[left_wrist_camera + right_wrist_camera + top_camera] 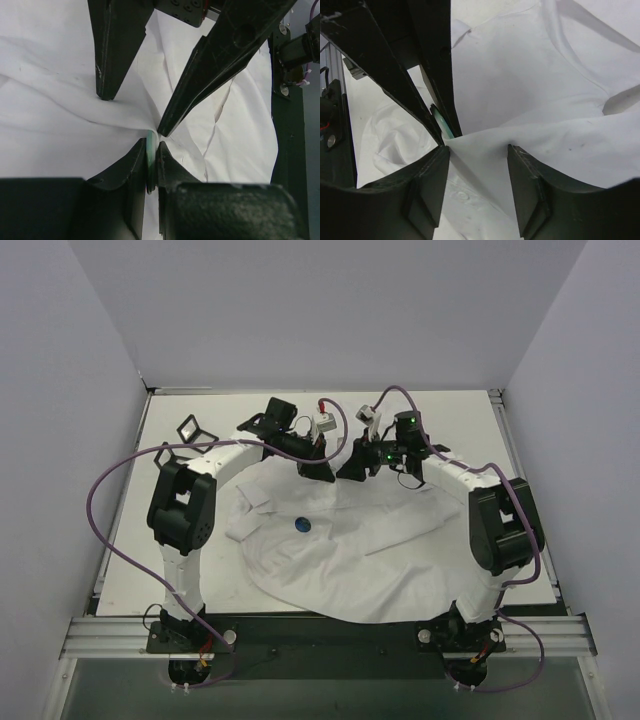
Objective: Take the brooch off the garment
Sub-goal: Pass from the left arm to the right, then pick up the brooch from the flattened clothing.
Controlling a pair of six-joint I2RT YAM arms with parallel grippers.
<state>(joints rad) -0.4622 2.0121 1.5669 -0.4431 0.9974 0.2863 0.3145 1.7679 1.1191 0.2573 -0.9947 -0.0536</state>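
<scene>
Both arms arch inward, meeting at 12 o'clock of the large white thin-fabric shirt [370, 560]. Left gripper [151, 144] jaws pinch a thin pale-green disc [149, 165]; right gripper [478, 149] jaws spread.

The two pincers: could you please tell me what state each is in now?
Left pincer: closed on a thin green piece at the garment.
Right pincer: open.

Far back on the garment [350, 560], left claw [318, 470], seemingly round the brooch [149, 160], meets right claw [352, 468].
</scene>
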